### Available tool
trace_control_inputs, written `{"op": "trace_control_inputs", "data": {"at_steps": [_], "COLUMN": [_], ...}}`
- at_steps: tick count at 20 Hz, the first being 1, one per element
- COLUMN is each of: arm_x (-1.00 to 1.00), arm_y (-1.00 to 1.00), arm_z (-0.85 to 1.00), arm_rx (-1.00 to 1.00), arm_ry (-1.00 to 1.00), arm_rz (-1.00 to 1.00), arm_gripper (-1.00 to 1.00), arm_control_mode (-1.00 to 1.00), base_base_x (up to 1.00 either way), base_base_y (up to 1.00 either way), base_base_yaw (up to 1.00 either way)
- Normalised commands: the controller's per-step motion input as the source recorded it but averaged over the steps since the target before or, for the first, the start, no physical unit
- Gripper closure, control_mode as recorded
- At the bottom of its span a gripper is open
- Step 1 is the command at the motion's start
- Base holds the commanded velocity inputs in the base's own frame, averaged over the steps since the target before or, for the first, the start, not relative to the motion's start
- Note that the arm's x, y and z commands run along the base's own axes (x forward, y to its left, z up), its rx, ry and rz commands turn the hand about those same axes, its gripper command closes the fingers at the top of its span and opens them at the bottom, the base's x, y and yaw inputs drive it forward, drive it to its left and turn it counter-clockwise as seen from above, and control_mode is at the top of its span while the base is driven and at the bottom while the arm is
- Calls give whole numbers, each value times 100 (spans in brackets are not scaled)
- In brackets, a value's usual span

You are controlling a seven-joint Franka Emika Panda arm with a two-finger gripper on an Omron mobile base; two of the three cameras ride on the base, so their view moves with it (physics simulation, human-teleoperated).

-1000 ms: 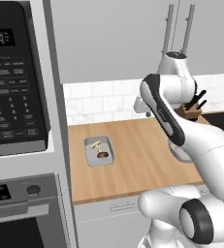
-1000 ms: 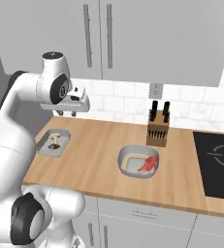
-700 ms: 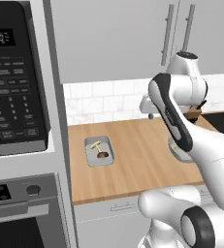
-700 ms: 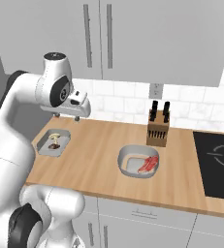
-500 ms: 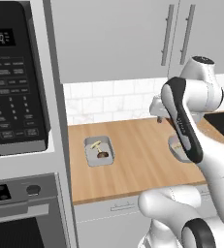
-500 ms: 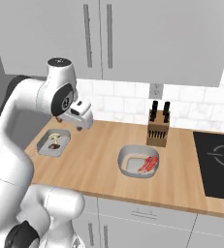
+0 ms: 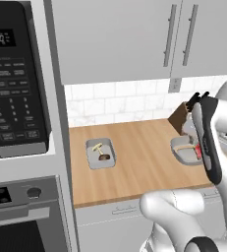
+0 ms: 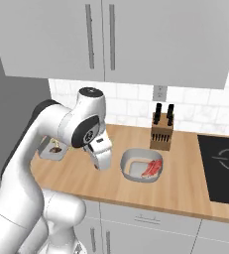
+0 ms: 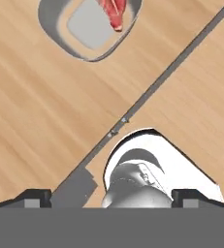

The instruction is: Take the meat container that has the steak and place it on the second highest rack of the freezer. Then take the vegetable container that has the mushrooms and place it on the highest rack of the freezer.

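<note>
The meat container (image 8: 141, 166) is a grey rounded dish on the wooden counter, with the red steak (image 8: 152, 168) at its right side. It also lies at the top of the hand view (image 9: 87, 29) with the steak (image 9: 114, 12) in it. My gripper (image 8: 102, 166) hangs just left of it, above the counter's front part, pointing down. Its jaws are open and empty (image 9: 112, 197). The vegetable container (image 7: 101, 153), a grey rectangular tray holding the mushrooms (image 7: 101, 153), sits further left, partly behind my arm (image 8: 51, 149). The freezer and its racks are out of view.
A knife block (image 8: 162, 130) stands against the tiled wall behind the meat container. A black cooktop (image 8: 225, 168) lies at the counter's right end. The microwave (image 7: 14, 83) and oven (image 7: 21, 216) column rises at the left. Cabinets hang overhead.
My arm has swung right and down, from high near the vegetable container to low beside the meat container. Both containers lie where they were.
</note>
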Motion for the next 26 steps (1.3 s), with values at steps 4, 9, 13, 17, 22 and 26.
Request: {"op": "trace_control_inputs", "data": {"at_steps": [4, 9, 13, 17, 22, 26], "arm_x": [-10, 53, 80, 68, 34, 4], "arm_y": [-100, -65, -19, -16, -37, -29], "arm_z": [-68, -40, -34, -47, -48, -50], "arm_rx": [17, 11, 1, -1, 0, 0], "arm_ry": [13, -5, 4, 19, 2, -4], "arm_rz": [-53, -30, -18, -3, 0, 0], "arm_gripper": [-100, -100, -100, -100, -100, -100], "arm_control_mode": [-100, -100, -100, -100, -100, -100], "base_base_x": [0, 0, 0, 0, 0, 0], "base_base_y": [0, 0, 0, 0, 0, 0], "base_base_yaw": [0, 0, 0, 0, 0, 0]}}
